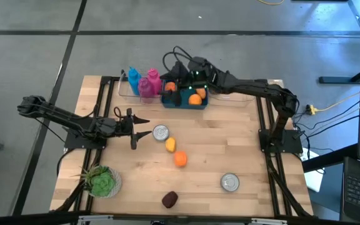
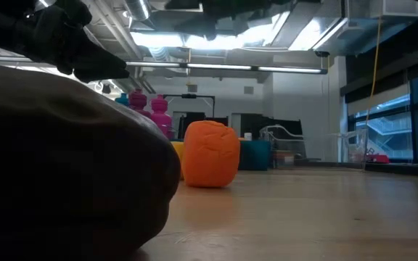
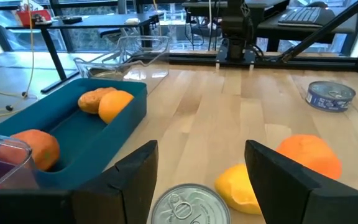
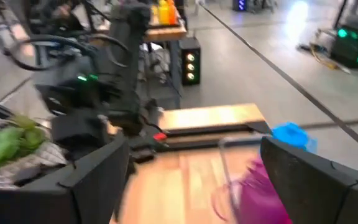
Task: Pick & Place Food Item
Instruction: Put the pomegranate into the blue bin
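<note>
My left gripper (image 1: 144, 128) is open, over the table, with its fingers above and just short of a silver can (image 1: 160, 132) (image 3: 188, 204) without touching it. A yellow food piece (image 1: 170, 145) (image 3: 238, 186) and an orange one (image 1: 180, 159) (image 3: 309, 155) (image 2: 210, 154) lie on the wood just past the can. My right gripper (image 1: 172, 84) (image 4: 194, 186) is open above the left end of the blue bin (image 1: 185, 102) (image 3: 73, 140), which holds orange food pieces (image 3: 107, 102).
A clear container with blue and pink bottles (image 1: 141, 83) (image 4: 263, 186) stands left of the bin. A second can (image 1: 230, 182) (image 3: 331, 96), a dark brown item (image 1: 170, 199) (image 2: 56, 167) and a potted green succulent (image 1: 102, 181) (image 4: 5, 143) lie toward the near edge.
</note>
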